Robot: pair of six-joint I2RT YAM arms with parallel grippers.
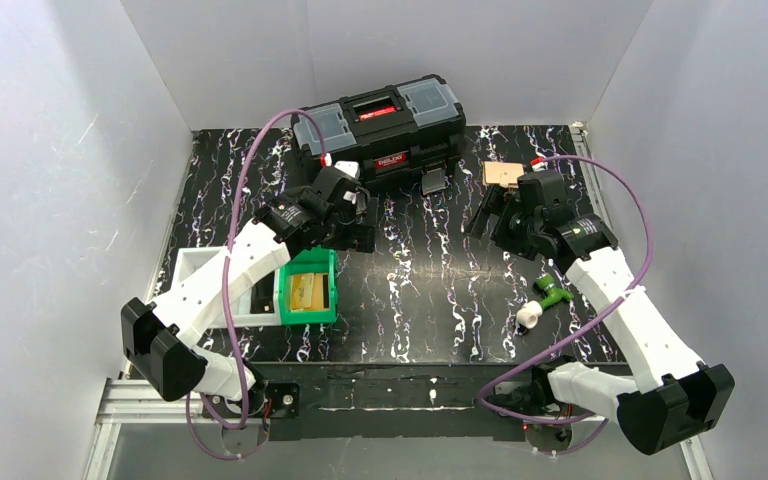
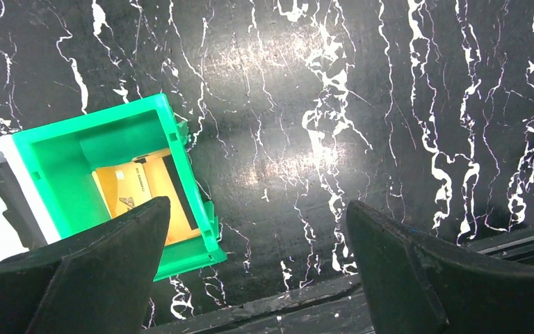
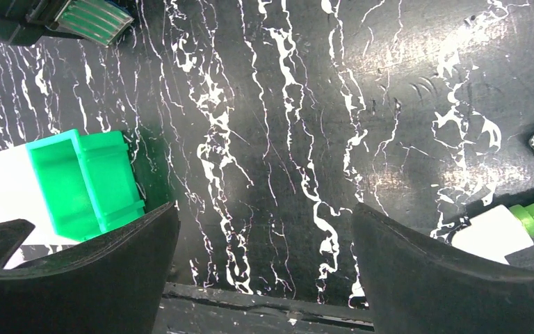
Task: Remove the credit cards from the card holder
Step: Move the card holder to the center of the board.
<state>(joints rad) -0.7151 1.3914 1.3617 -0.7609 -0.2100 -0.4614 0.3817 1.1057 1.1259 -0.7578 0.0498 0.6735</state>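
**A:** Where's the card holder (image 1: 503, 174) relative to the arms?

**B:** It lies flat on the table (image 1: 430, 290), just beyond the right end effector (image 1: 487, 212) and a little to its inner side, near the right end of the toolbox (image 1: 390, 120). The left end effector (image 1: 362, 228) is well apart from it, across the middle of the table. Neither wrist camera has it in view.

**A:** And the jaws?

**B:** Both end effectors are spread as wide as they go and have hold of nothing. Below each is mostly bare marbled surface.

**A:** So what's the step?

**B:** I'd judge it's the approach. The right end effector is the nearer one, so it should turn toward the holder until its own camera picks it up, then come down square to the holder's edge. The left should come across to help. One needs to pin the holder flat while the other pinches a card by its exposed edge and draws it out along the slot, not upward.

**A:** What's the risk?

**B:** A light wallet will probably slide or lift with the card if nothing holds it down.

**A:** What does it look like?

**B:** A small, flat, tan-brown rectangle. It's too small from above to tell whether it is open or whether any credit cards show. Don't mistake the yellow slabs in the green bin (image 1: 309, 317), near the left end effector, for them.
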